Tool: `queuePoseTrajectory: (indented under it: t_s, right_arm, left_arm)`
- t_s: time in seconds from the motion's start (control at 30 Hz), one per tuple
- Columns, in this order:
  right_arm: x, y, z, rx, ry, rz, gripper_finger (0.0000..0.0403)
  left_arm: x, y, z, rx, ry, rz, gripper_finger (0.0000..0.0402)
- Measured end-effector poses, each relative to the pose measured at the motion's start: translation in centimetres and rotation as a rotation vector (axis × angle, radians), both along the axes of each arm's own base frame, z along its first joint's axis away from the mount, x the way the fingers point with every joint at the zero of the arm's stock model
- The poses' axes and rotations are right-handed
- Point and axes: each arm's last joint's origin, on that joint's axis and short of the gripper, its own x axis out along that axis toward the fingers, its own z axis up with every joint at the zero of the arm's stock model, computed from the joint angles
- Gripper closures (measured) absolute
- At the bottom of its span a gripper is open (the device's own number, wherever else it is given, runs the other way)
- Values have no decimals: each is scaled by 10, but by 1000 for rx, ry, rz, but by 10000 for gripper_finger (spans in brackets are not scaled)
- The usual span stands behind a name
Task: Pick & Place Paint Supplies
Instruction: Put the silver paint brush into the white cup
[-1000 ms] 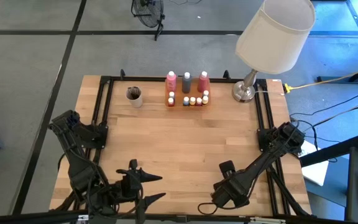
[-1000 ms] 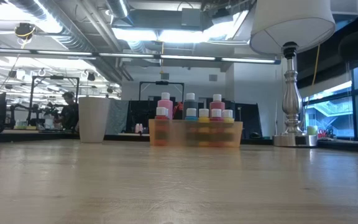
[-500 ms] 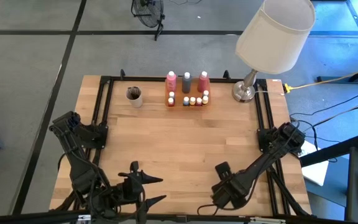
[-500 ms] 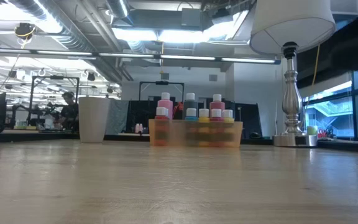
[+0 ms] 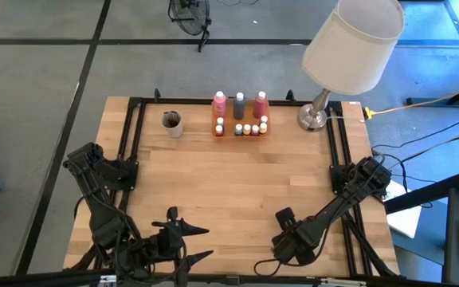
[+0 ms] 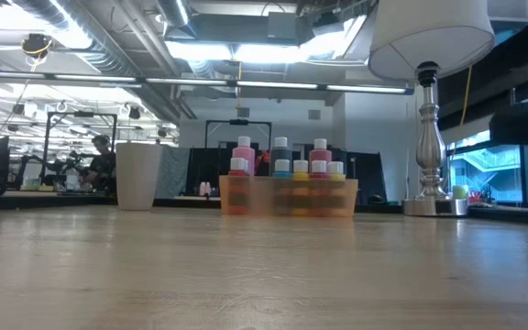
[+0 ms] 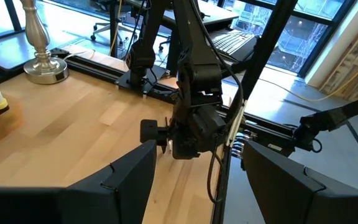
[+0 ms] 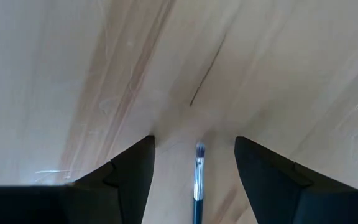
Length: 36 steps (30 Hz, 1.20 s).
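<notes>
A thin dark brush (image 8: 197,186) with a dark bristle tip lies flat on the wood near the table's front edge. My right gripper (image 8: 194,144) points straight down over it and is open, one finger on each side of the brush and clear of it. In the high view my right gripper (image 5: 285,247) is at the near right. My left gripper (image 5: 202,241) hovers open and empty at the near left. At the far middle the orange tray (image 5: 240,130) holds two pink bottles and a grey bottle (image 5: 240,106), plus small pots.
A beige cup (image 5: 172,122) stands left of the tray. A lamp's metal base (image 5: 312,118) stands to the tray's right, its shade (image 5: 353,44) high above. Black rails (image 5: 130,151) run along the table's sides. Bare wood (image 5: 237,179) lies between tray and grippers.
My right gripper has sunk a little toward the table near its front edge, still open. A dark part of that arm has come into the low view at the right.
</notes>
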Motion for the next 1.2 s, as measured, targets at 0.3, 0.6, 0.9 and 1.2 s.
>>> queuePoseTrajectory:
  t_s: [0.3, 0.6, 0.9, 1.2]
  right_arm:
    - [-6, -5, -9, 15, 15, -9, 176]
    - [-6, -5, -10, 20, 25, -31, 176]
    - [-7, -5, -10, 19, 33, -66, 177]
    - [-7, -5, -10, 16, 37, -116, 178]
  left_arm:
    - [0, 0, 0, 0, 0, -1, 164]
    - [0, -1, 0, -2, 13, -23, 164]
    - [0, -1, 0, -7, 17, -32, 164]
    - [0, -1, 0, -14, 16, -29, 164]
